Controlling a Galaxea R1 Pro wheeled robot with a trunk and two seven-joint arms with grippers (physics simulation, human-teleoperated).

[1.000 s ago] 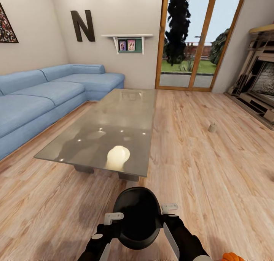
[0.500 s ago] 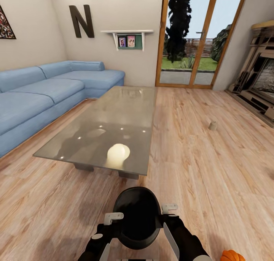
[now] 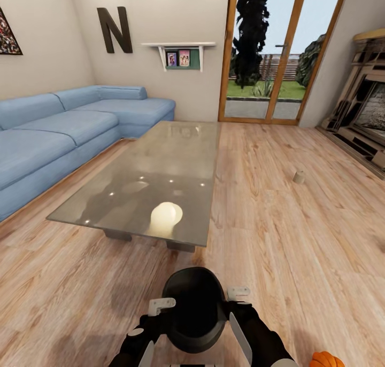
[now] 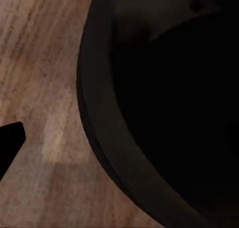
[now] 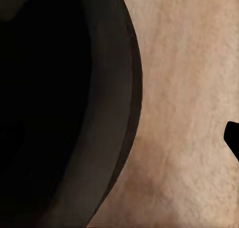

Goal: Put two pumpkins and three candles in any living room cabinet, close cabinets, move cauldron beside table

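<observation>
A black cauldron (image 3: 193,308) sits low between my two arms, just short of the glass coffee table (image 3: 160,169). My left gripper (image 3: 162,305) is at its left rim and my right gripper (image 3: 238,293) at its right rim. In each wrist view one dark fingertip (image 4: 10,141) (image 5: 232,138) stands on the outer side, well apart from the cauldron wall (image 4: 107,138) (image 5: 117,128), so both grippers look open. A beige candle (image 3: 299,177) stands on the floor to the right. An orange pumpkin (image 3: 326,359) peeks in at the bottom right.
A blue corner sofa (image 3: 59,132) runs along the left wall. Glass patio doors (image 3: 278,52) are at the back. A fireplace unit (image 3: 363,116) lines the right wall. Wooden floor (image 3: 278,239) stretches wide to the right of the table.
The camera tilted slightly a second ago. Since half a second ago the cauldron has slipped a little lower and to the right between my arms.
</observation>
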